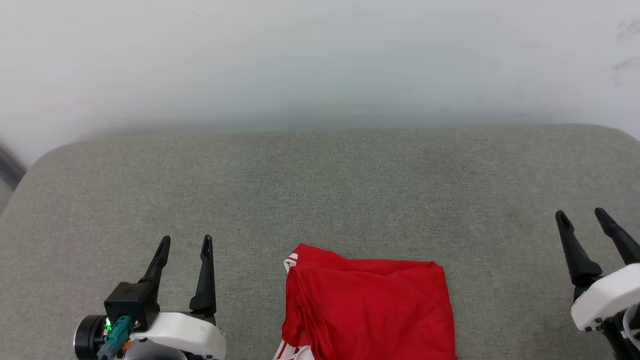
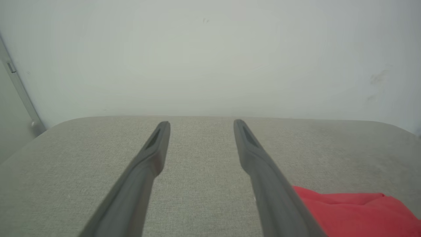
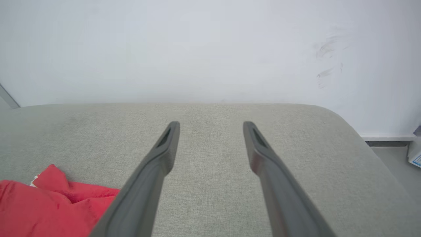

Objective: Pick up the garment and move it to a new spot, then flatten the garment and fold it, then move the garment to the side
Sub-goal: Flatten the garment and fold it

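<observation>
The garment (image 1: 367, 310) was a bright red jersey shirt, folded into a rough rectangle with soft creases across its top layer. It lay flat on the grey fabric surface (image 1: 320, 190) at six o'clock in the head view, its near edge cut off by the frame. Red-and-white striped trim peeked out at its ten o'clock and seven o'clock corners.

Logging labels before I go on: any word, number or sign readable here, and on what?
No text can be read.
The garment lies with plain red cloth and a bit of striped trim showing, no numerals.
The white-and-blue thing on the floor is too small to read.
</observation>
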### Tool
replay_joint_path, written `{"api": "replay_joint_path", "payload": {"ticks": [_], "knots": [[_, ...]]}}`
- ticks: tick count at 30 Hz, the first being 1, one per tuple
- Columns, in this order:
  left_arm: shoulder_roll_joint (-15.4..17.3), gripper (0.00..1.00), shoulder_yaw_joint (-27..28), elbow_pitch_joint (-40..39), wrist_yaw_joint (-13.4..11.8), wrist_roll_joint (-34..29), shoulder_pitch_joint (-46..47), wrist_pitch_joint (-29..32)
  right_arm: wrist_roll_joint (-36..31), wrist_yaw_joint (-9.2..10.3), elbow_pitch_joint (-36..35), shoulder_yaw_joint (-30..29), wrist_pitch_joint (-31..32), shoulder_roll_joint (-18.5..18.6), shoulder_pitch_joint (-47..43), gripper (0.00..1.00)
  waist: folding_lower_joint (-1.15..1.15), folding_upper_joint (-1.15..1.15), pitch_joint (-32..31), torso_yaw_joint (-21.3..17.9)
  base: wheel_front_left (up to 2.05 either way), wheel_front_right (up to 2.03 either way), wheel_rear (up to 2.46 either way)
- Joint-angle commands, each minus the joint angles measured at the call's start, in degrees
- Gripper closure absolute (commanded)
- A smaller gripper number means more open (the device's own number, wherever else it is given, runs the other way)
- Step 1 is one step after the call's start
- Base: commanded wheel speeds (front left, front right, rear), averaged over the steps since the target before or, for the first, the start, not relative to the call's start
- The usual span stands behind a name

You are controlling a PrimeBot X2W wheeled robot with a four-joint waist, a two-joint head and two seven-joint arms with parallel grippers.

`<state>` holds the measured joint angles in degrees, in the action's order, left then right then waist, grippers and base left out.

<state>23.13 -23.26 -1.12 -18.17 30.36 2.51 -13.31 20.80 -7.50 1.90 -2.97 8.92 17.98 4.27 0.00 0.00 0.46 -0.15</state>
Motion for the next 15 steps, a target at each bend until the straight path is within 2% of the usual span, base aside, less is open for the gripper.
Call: {"api": "replay_joint_path", "payload": {"ticks": [1,7,15], "knots": [[0.34,0.0,0.35,0.07,-0.21,-0.27,-0.78,-0.26,-0.15,0.02,-0.96,-0.35,-0.87,-0.79,-1.06,0.0,0.0,0.0,-0.61,-0.42,0.0,0.0,0.0],[0.62,0.0,0.45,0.43,-0.47,0.06,-2.65,-0.6,-1.48,0.02,-7.04,-0.42,-4.89,-3.4,-6.2,0.0,0.0,0.0,-1.93,-1.12,0.0,0.0,0.0],[0.19,0.0,0.17,1.14,-0.54,0.7,-4.45,-0.74,-3.38,0.02,-10.42,0.79,-4.45,-6.59,-10.53,0.0,0.0,0.0,-2.89,-1.95,0.0,0.0,0.0]]}}
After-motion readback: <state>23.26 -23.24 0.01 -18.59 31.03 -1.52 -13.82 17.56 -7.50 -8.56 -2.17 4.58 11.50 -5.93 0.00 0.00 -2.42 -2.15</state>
